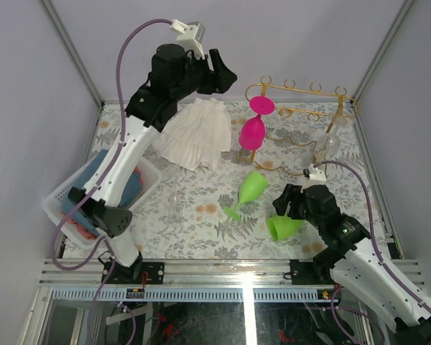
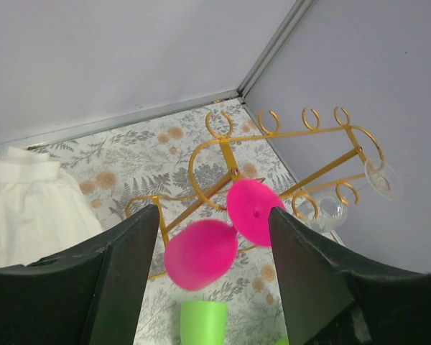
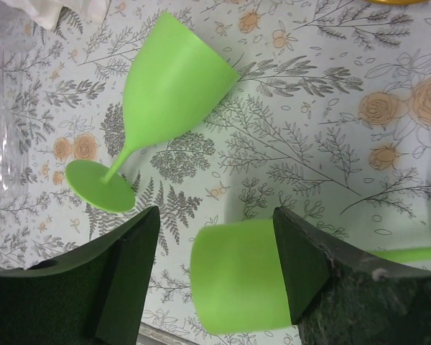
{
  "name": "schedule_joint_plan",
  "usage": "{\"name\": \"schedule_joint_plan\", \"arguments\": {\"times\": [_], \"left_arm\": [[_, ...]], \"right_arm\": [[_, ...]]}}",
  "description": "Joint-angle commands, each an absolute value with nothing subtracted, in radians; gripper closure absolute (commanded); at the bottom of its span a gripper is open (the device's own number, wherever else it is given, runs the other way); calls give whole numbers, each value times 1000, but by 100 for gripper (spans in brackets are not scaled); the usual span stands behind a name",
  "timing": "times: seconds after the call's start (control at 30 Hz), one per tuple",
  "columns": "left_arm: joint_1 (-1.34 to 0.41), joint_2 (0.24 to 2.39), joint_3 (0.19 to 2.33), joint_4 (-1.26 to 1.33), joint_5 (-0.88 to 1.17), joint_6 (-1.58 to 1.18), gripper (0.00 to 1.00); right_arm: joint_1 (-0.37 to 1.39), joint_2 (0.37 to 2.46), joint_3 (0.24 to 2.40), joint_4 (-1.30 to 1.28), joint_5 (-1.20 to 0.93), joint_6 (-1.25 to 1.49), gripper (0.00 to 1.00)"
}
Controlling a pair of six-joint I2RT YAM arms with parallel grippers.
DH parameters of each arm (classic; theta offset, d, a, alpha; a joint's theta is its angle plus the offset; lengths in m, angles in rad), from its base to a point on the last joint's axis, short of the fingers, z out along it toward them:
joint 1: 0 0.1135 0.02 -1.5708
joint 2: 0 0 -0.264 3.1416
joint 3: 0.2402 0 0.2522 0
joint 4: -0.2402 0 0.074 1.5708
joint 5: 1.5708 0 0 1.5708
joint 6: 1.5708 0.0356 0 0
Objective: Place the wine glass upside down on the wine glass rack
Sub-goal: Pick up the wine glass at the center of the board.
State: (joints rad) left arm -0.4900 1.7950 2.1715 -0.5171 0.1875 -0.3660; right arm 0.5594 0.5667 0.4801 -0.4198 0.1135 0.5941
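Your R claw (image 3: 215, 215) is hanging open (nothing gripped) just over the green wine glass (image 3: 237, 277), which is lying on the bench (image 1: 201, 230), stem running rightward, finger to finger. L claw (image 2: 214, 210), also open, is hovering high beside the wine glass rack (image 2: 302, 134).

wine glass rack (image 2: 230, 157): shiny gold metal wire | green glass (image 3: 176, 79): smooth matt plastic

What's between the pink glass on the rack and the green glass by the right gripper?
Another green wine glass, lying on its side; the top view shows it.
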Motion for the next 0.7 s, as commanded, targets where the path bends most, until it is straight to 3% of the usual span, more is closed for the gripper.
{"name": "schedule_joint_plan", "arguments": {"times": [0.0, 0.23, 0.5, 0.67], "left_arm": [[-483, 1658, 2012, -433, 133, -330, 37], [-482, 1428, 1708, -443, 78, -278, 35], [-471, 1216, 1471, -472, -10, -229, 31], [-463, 1135, 1372, -490, -39, -223, 29]], "right_arm": [[605, 594, 539, -339, 82, 614, 31], [829, 707, 532, -151, 185, 449, 33], [844, 843, 556, 39, -199, -77, 27], [845, 917, 604, -42, -345, -552, 27]]}}
